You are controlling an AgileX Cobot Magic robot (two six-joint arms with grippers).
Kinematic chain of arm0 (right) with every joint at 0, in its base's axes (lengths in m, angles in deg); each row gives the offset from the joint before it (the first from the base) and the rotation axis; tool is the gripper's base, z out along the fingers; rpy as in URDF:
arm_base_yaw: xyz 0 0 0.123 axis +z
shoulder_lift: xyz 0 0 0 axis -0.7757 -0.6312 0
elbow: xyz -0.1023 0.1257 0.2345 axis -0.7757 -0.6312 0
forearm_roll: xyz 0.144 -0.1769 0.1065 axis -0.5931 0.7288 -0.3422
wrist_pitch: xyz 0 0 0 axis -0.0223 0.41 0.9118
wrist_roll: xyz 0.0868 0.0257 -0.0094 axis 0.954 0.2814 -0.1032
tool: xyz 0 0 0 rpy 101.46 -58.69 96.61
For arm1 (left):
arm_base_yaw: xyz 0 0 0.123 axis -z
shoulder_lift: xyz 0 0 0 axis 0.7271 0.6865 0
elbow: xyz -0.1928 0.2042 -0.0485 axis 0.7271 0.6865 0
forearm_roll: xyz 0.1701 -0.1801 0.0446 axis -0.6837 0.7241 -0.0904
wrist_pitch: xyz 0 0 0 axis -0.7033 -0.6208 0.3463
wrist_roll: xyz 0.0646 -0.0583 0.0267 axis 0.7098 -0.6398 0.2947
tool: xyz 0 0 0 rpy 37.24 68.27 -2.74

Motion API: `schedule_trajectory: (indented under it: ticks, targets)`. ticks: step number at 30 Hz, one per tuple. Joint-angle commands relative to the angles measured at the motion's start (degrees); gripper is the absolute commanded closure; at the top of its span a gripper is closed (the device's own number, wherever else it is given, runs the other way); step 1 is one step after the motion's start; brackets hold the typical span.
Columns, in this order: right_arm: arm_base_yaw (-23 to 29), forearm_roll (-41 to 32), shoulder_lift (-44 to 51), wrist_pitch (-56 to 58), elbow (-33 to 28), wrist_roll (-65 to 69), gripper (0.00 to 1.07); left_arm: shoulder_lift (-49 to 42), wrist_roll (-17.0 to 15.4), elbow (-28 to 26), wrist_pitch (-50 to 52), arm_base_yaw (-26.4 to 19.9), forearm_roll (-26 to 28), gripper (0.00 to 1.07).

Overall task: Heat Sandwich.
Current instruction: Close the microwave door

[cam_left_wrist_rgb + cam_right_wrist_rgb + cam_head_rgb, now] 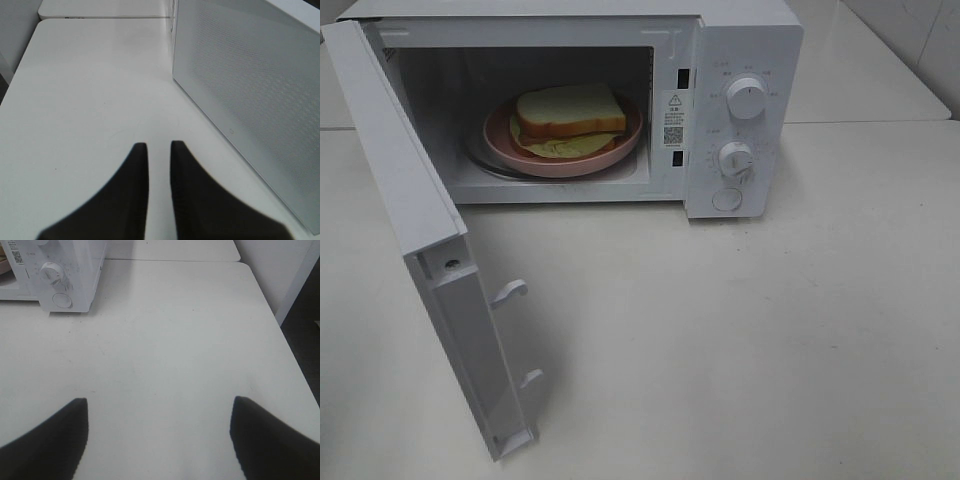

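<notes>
The sandwich [570, 118], pale bread over yellow-green filling, lies on a round pink plate [520, 150] inside the white microwave [745, 60]. The microwave door [410, 230] hangs wide open toward the front left. Neither gripper shows in the exterior high view. My left gripper [159, 145] hovers over the table beside the door's perforated outer face [250, 100]; its dark fingers stand almost together with only a thin slit and nothing in it. My right gripper [160, 402] is open wide over bare table, well back from the microwave's control panel [60, 275].
Two knobs [747, 97] [735, 158] and a round button [727, 199] sit on the microwave's right panel. The white table [770, 350] stretches in front. Its right edge [270, 315] drops off beside a wall. Another table [100, 9] adjoins at the back.
</notes>
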Motion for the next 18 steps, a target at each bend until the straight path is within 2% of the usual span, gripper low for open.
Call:
schedule_trajectory:
  ticks: [1,8,11,13,14,17,18]
  targets:
    - [-0.5,0.1,1.6,-0.2,-0.1,0.4,0.32,3.3,-0.1,-0.4,3.2,-0.1,0.9,1.07]
    - [-0.5,0.1,1.6,-0.2,-0.1,0.3,0.32,8.5,0.1,1.4,10.1,-0.1,0.5,1.07]
    - [-0.5,0.1,1.6,-0.2,-0.1,0.3,0.32,11.2,0.1,5.8,20.5,-0.1,0.5,1.07]
    - [-0.5,0.1,1.6,-0.2,-0.1,0.3,0.32,11.6,0.1,6.9,22.8,-0.1,0.5,1.07]
    - [-0.5,0.1,1.6,-0.2,-0.1,0.3,0.32,12.6,0.1,9.3,28.5,-0.1,0.5,1.07]
    - [-0.5,0.1,1.6,-0.2,-0.1,0.3,0.32,13.5,0.1,11.4,33.5,-0.1,0.5,1.07]
    - [-0.5,0.1,1.6,-0.2,-0.1,0.3,0.32,14.7,0.1,13.5,38.8,-0.1,0.5,1.07]
